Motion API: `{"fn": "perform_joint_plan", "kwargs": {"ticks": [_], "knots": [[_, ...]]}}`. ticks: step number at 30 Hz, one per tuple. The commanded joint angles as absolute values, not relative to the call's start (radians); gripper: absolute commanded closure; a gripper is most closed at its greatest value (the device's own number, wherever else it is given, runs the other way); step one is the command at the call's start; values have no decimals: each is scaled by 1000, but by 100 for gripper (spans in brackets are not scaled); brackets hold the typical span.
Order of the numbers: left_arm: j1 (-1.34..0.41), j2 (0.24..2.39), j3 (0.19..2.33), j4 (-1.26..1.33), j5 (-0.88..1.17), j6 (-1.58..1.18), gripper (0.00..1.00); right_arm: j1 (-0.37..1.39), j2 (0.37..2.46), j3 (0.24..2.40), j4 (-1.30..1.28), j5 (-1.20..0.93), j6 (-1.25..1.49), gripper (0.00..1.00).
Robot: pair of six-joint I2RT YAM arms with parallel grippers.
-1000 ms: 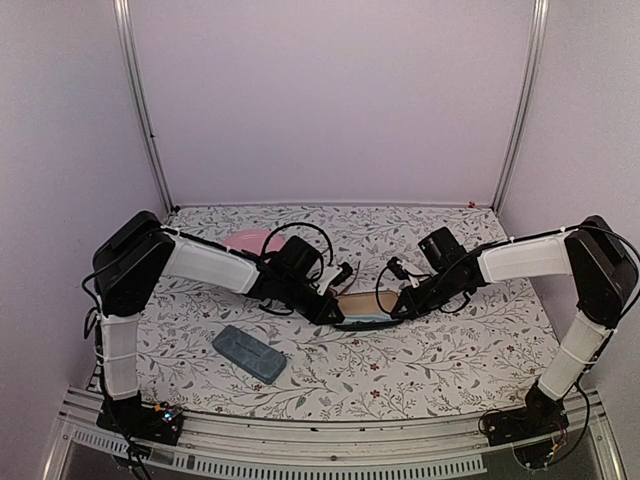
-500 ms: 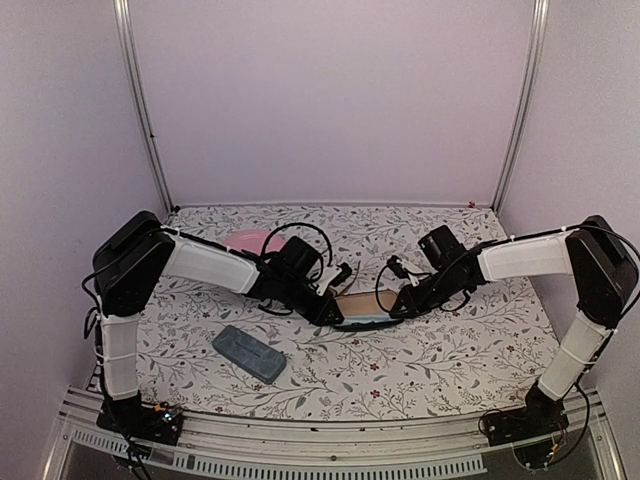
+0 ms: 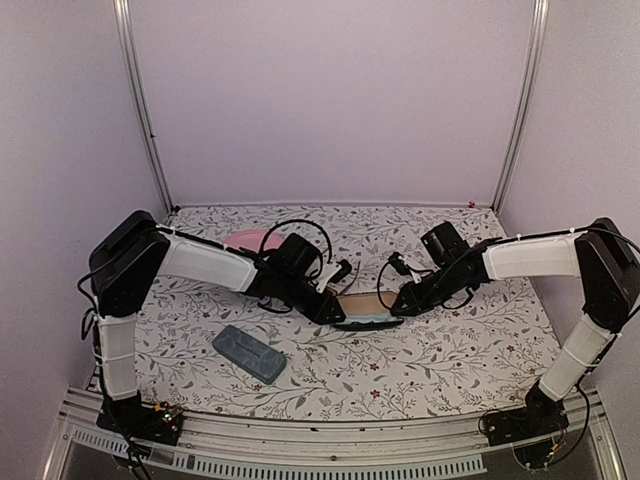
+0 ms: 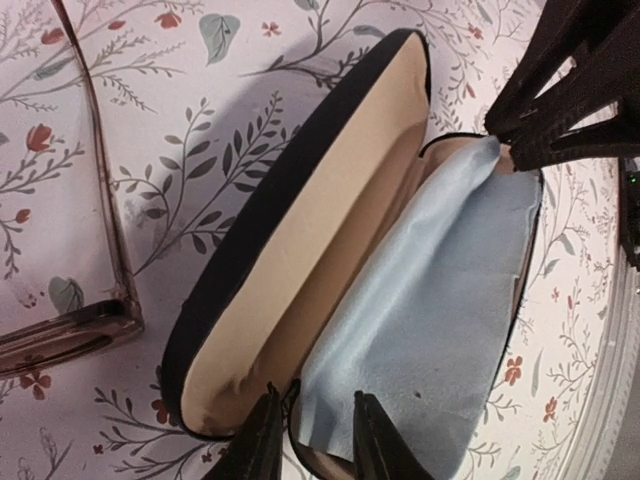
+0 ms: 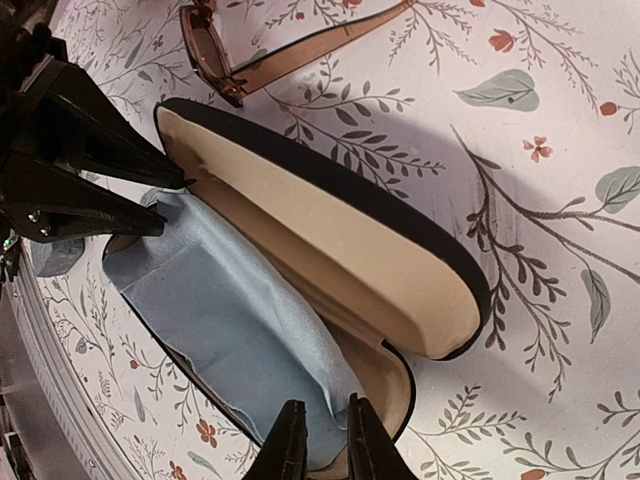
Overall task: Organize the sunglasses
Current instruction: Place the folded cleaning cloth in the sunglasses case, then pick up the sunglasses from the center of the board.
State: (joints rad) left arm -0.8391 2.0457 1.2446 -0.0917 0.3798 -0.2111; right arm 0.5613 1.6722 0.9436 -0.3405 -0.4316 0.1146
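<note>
Brown sunglasses (image 4: 90, 325) near left gripper (image 4: 316, 400), untouched

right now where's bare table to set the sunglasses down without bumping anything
Bare table near-centre, between the open case, the grey-blue case and the front edge; also the strip by the back wall. Crowded mid-table: left gripper and right gripper at the case's ends, sunglasses behind it.

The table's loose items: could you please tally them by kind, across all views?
cases: 2 (black case, grey-blue case)
sunglasses: 1
blue cloth: 1
pink item: 1
total: 5
</note>
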Motion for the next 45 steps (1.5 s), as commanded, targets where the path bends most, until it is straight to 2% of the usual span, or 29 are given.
{"fn": "perform_joint_plan", "kwargs": {"ticks": [1, 8, 16, 39, 45], "knots": [[-842, 1988, 1262, -97, 373, -210, 73, 554, 1631, 968, -354, -430, 110, 82], [-848, 1976, 1252, -77, 370, -228, 70, 555, 1617, 961, -353, -435, 117, 77], [-881, 1957, 1233, 10, 433, -271, 69, 568, 1644, 960, -320, -469, 129, 78], [-939, 1977, 1149, 59, 417, -305, 69, 620, 1619, 851, -255, -494, 194, 80], [-939, 1896, 1145, 50, 387, -287, 69, 621, 1579, 867, -280, -482, 196, 79]]}}
